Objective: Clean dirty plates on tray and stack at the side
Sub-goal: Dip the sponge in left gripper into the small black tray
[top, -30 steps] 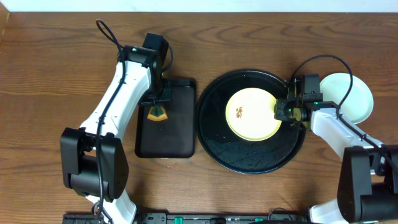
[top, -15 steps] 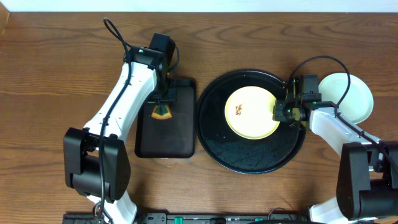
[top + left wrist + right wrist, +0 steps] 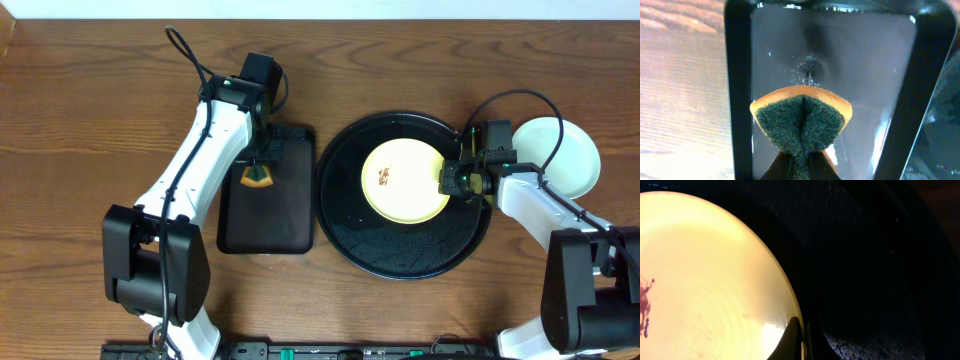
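A pale yellow plate point(image 3: 404, 182) with a small brown smear lies on the large round black tray point(image 3: 345, 220). My right gripper point(image 3: 452, 180) is shut on the plate's right rim; the right wrist view shows the fingers point(image 3: 797, 340) pinching the yellow plate point(image 3: 705, 275) edge. A white plate point(image 3: 572, 155) lies on the tabletop right of the tray, partly hidden by the right arm. My left gripper point(image 3: 258, 162) is shut on a green and orange sponge point(image 3: 256, 179), held over the rectangular tray; the left wrist view shows the sponge point(image 3: 800, 122) squeezed between the fingers point(image 3: 801, 167).
A smaller rectangular black tray point(image 3: 290, 225) stands left of the round tray, wet in the left wrist view point(image 3: 865, 75). Dark wood tabletop point(image 3: 80, 120) lies all around. Both arms' bases stand at the front edge.
My left gripper has moved a little to the right with the sponge. The right gripper and the yellow plate have barely moved.
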`<state>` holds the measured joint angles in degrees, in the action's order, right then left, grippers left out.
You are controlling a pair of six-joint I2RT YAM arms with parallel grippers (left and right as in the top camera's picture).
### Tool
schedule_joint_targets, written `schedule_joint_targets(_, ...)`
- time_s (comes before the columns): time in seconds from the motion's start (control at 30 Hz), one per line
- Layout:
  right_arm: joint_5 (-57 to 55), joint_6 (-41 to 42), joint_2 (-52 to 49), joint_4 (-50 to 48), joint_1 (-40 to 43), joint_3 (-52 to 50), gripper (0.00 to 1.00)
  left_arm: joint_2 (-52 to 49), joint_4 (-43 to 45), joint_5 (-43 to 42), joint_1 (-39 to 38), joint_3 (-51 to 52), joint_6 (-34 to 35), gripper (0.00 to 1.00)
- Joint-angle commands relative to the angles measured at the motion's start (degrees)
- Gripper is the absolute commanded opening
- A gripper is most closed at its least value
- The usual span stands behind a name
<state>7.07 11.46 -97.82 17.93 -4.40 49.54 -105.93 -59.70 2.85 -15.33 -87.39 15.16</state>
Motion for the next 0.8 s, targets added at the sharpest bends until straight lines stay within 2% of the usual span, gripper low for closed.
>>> schedule_joint_targets(0.0, -0.35, 0.04, -0.55, -0.37, -0.2, -0.26, 0.01, 0.35, 0.46, 2.16, 0.13, 0.5, -0.13, 0.07)
schedule_joint_targets(0.27, -0.35, 0.04, -0.55, -0.44, -0.2, -0.26, 0.01, 0.37, -3.72, 3.04, 0.13, -0.72, -0.55, 0.07)
schedule_joint_targets(0.77, -0.37, 0.02, -0.55, -0.59, -0.2, -0.26, 0.01, 0.37, -3.39, 4.31, 0.09, -4.07, -0.55, 0.07)
